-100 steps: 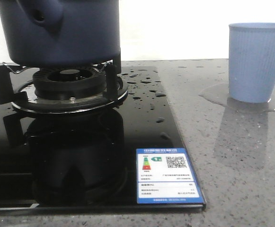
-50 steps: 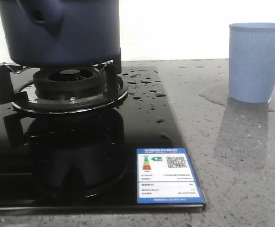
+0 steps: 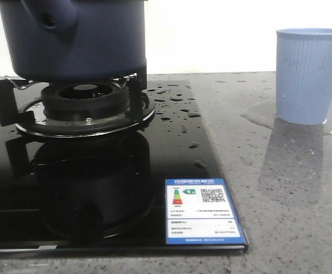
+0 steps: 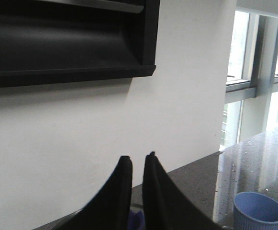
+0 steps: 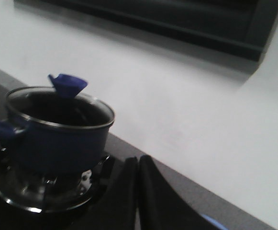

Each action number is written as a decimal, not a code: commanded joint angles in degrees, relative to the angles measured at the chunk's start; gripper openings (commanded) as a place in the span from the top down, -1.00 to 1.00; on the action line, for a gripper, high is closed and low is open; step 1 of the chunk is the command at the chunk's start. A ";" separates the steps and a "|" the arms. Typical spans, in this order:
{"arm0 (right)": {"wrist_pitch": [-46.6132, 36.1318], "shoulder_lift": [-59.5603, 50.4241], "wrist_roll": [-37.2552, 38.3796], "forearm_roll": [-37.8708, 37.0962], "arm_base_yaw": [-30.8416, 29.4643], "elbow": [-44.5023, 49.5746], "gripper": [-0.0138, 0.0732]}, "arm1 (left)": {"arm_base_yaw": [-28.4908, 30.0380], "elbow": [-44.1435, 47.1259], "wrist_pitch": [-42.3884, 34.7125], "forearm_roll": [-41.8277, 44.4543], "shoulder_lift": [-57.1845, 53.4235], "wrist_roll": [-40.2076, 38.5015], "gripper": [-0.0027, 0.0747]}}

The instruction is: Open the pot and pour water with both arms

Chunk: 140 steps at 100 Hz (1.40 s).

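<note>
The dark navy pot [image 3: 80,40] stands on the gas burner [image 3: 86,97] at the back left, its stub handle [image 3: 54,20] towards me. In the right wrist view the pot [image 5: 57,139] has a steel rim and a blue knob [image 5: 67,85] above its top. Water drops [image 3: 177,108] lie on the black cooktop, and a puddle [image 3: 257,114] spreads at the cup's foot. My left gripper [image 4: 138,157] is up in the air, empty, with a thin gap between the fingers. My right gripper [image 5: 138,159] is shut and empty, apart from the pot. Neither gripper shows in the front view.
A light blue ribbed cup [image 3: 311,74] stands on the grey counter at the right; it also shows in the left wrist view [image 4: 258,213]. A sticker [image 3: 203,211] sits at the glass cooktop's front right corner. A white wall and a dark hood [image 4: 67,43] are behind.
</note>
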 commanded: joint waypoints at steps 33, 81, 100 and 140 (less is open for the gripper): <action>0.62 -14.61 2.09 -1.34 0.73 8.59 0.81 | -0.37 28.87 -13.06 -0.80 -37.44 -3.32 0.98; 0.68 -14.54 2.09 -1.36 0.73 8.59 0.81 | -0.37 32.84 -11.60 -0.80 -42.55 -5.98 0.98; 0.68 -14.54 2.09 -1.36 0.73 8.59 0.81 | -0.37 32.84 -11.60 -0.80 -42.55 -5.98 0.98; 0.68 -14.54 2.09 -1.36 0.73 8.59 0.81 | 1.00 32.92 -12.06 18.04 -42.55 -9.59 0.98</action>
